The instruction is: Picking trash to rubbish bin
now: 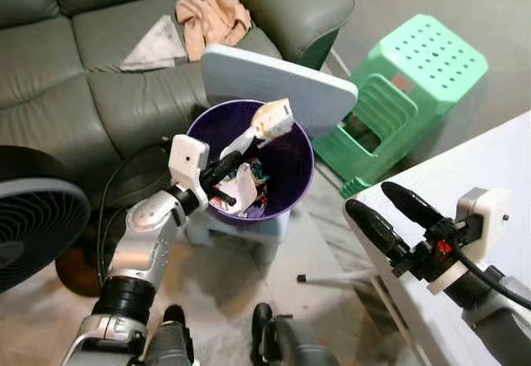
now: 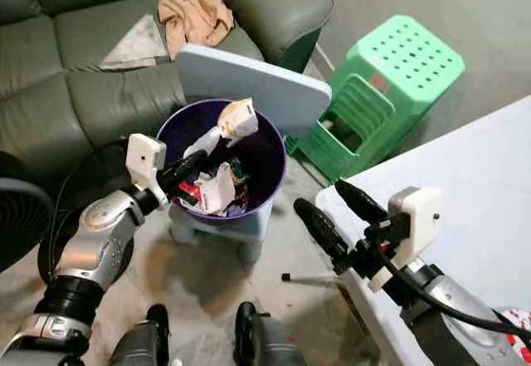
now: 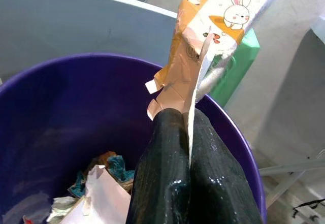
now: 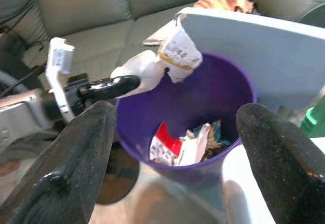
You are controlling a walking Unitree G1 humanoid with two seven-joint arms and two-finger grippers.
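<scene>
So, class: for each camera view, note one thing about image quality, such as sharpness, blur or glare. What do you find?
Left eye view: evenly lit, sharp on the purple bin. Left wrist view: glare glints on the left gripper, which is shut on a bunny-print wrapper. Right wrist view: the right gripper's fingers loom soft and blurred; the sofa behind is hazy.

Premises are a lived-in home, specifically a sitting-room area. Evidence: a grey-green upholstered sofa with a crumpled peach garment and a grey cloth left on its seat, a green plastic step stool beside it, and a black floor fan standing on a pale stone-patterned floor. A purple household rubbish bin holding mixed wrappers stands before the sofa, and a white surface sits nearby.
</scene>
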